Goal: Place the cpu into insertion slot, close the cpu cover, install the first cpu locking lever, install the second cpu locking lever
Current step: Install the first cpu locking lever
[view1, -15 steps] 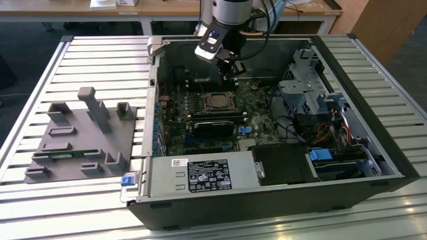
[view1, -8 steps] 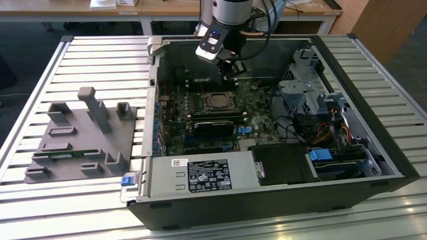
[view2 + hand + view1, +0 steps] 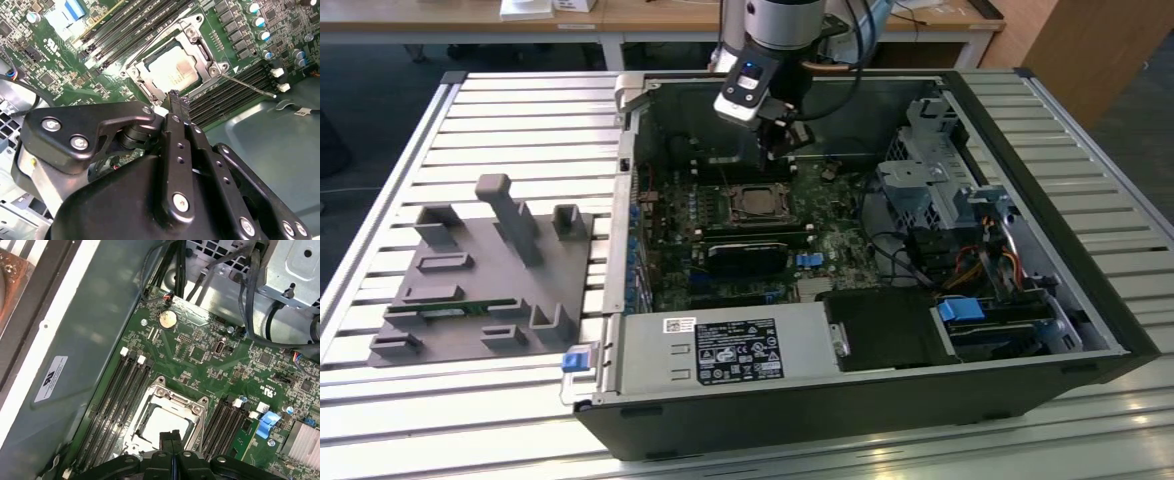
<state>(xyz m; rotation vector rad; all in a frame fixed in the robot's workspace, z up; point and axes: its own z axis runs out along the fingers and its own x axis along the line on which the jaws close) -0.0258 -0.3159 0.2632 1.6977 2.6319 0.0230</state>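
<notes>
**While the Locking Stage Is Getting Under Way**

As the gripper (image 3: pixel 174 96) is hanging just beside the socket's edge, its fingers are pressing together with nothing between them. The cpu (image 3: pixel 172 70) is sitting flat in the insertion slot (image 3: pixel 141 412). The cpu cover (image 3: pixel 205 50) is lying down around it, its window framing the grey top. In the exterior view, the arm is reaching into the open computer case (image 3: pixel 1067 300) and poising the gripper (image 3: pixel 781 140) over the motherboard (image 3: pixel 854 235).

One thin wire locking lever (image 3: pixel 250 86) is jutting from a socket corner across the memory slots (image 3: pixel 235 92). It is apparently standing unlatched, so the step in hand is judged to be seating the first lever. Whether the other lever is sitting latched cannot be told.

Doing this well is probably calling for the closed fingertips to be bearing on the rod near its free end, pushing it down and then sideways under its hook. A springy wire is likely to be slipping off a narrow tip, so slow, steady pressure is advisable. So is keeping clear of the neighbouring memory slots and leaving the cover undisturbed.
</notes>
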